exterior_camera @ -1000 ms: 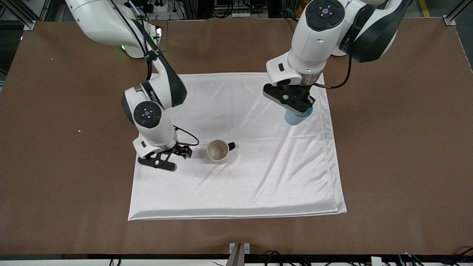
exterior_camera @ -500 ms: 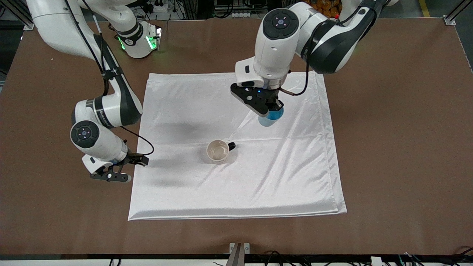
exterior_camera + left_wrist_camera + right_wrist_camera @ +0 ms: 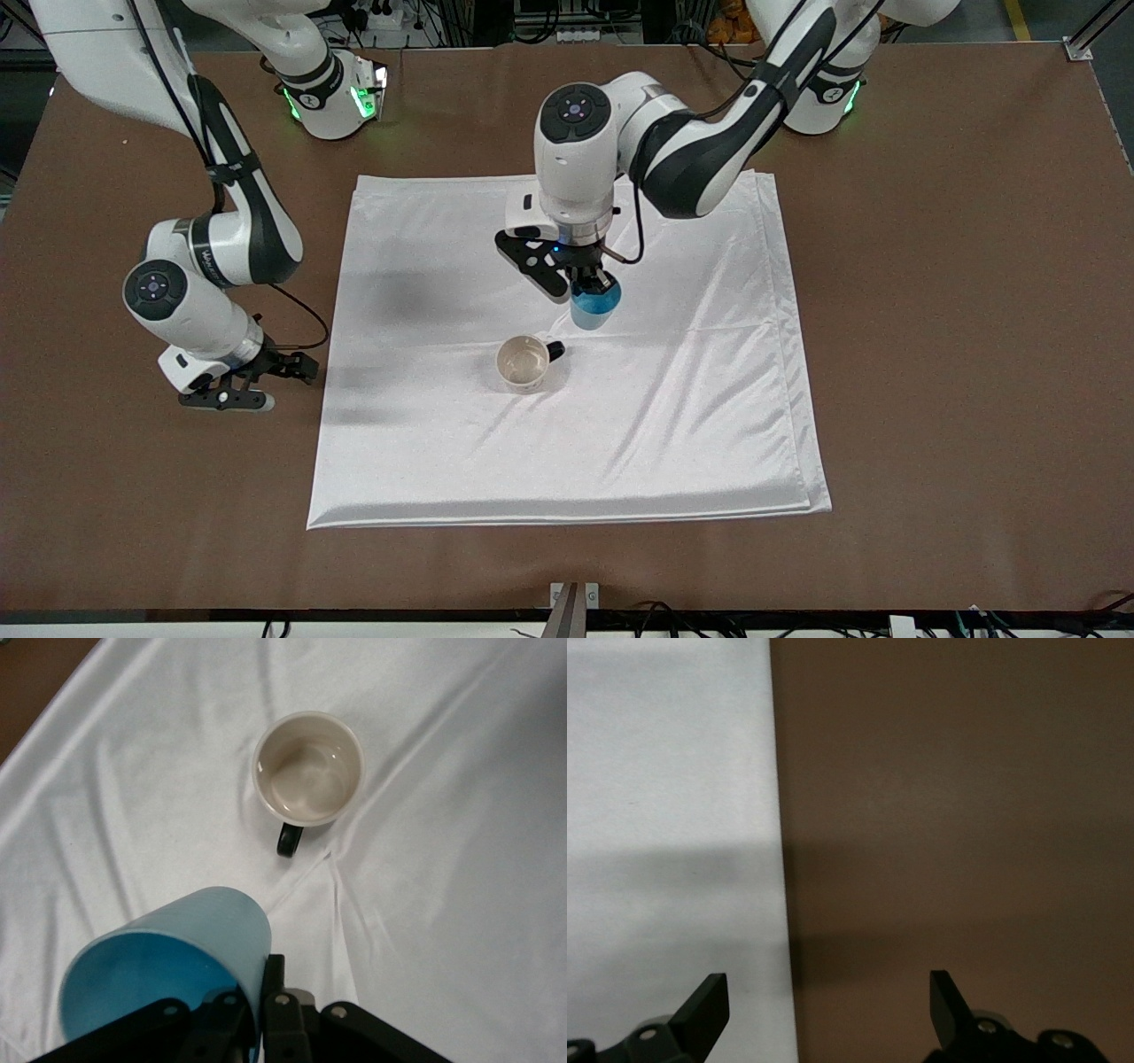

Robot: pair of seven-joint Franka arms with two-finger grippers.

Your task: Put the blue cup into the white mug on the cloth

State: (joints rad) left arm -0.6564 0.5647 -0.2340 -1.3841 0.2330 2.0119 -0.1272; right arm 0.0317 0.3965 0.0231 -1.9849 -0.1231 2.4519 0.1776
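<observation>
My left gripper (image 3: 595,288) is shut on the wall of the light-blue cup (image 3: 594,308), one finger inside the rim and one outside. The cup hangs mouth up over the white cloth (image 3: 673,416), close to the mug's handle and not over its mouth. In the left wrist view the blue cup (image 3: 168,961) fills the corner by my left gripper (image 3: 263,992). The white mug (image 3: 308,769) stands upright and empty on the cloth (image 3: 443,904). In the front view the mug (image 3: 523,361) sits near the cloth's middle. My right gripper (image 3: 282,383) is open and holds nothing.
The brown table (image 3: 957,354) surrounds the cloth on every side. My right gripper (image 3: 828,1001) hangs over the cloth's edge (image 3: 780,815) at the right arm's end, with bare table (image 3: 966,797) under one finger.
The left arm carried the blue cup from the cloth's left-arm end toward the mug. The right arm drew away from beside the mug to the cloth's edge.
</observation>
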